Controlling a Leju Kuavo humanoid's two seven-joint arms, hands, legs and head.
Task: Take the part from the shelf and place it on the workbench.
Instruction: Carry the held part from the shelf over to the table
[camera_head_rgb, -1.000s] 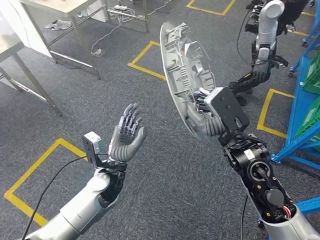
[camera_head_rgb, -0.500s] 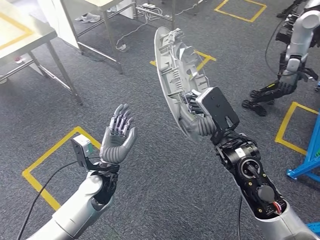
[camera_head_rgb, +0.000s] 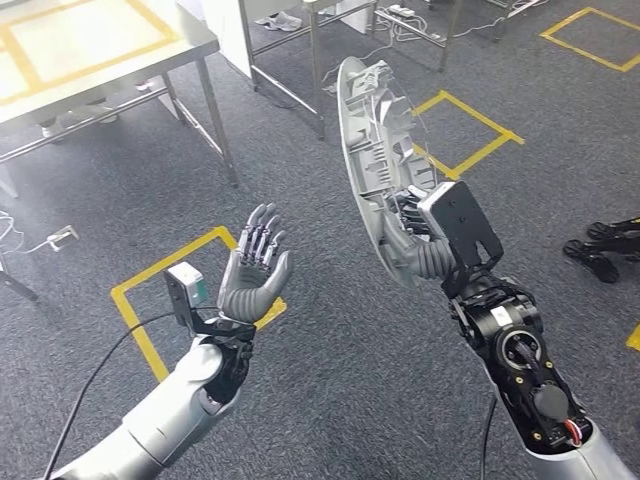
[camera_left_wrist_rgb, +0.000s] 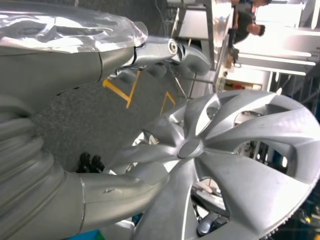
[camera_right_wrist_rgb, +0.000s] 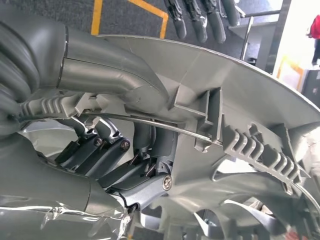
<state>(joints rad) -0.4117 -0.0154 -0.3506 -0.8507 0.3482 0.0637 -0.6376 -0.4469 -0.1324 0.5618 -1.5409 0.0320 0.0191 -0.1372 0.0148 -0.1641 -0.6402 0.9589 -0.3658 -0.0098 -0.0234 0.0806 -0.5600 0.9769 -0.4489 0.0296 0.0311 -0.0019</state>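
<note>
Aloft above grey carpet, the silver wheel cover (camera_head_rgb: 367, 150) stands on edge, clamped at its rim by the right hand (camera_head_rgb: 411, 235). Beside it, the left hand (camera_head_rgb: 253, 270) is raised, fingers spread, holding nothing. A steel workbench (camera_head_rgb: 90, 45) stands beyond.

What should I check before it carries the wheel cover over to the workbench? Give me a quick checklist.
1. Grip on the wheel cover: ok. The right hand holds it at its lower rim, thumb on one face and fingers on the ribbed back.
2. Cover attitude: ok for carrying; it stands on edge, so it must be tilted flat before it is set down.
3. Left hand: ok. It is open, fingers up, apart from the cover and free to support it.
4. Workbench: cannot tell. One corner of its top shows at upper left.
5. Path: not ok yet. Table legs and floor cables lie near the route.
</note>
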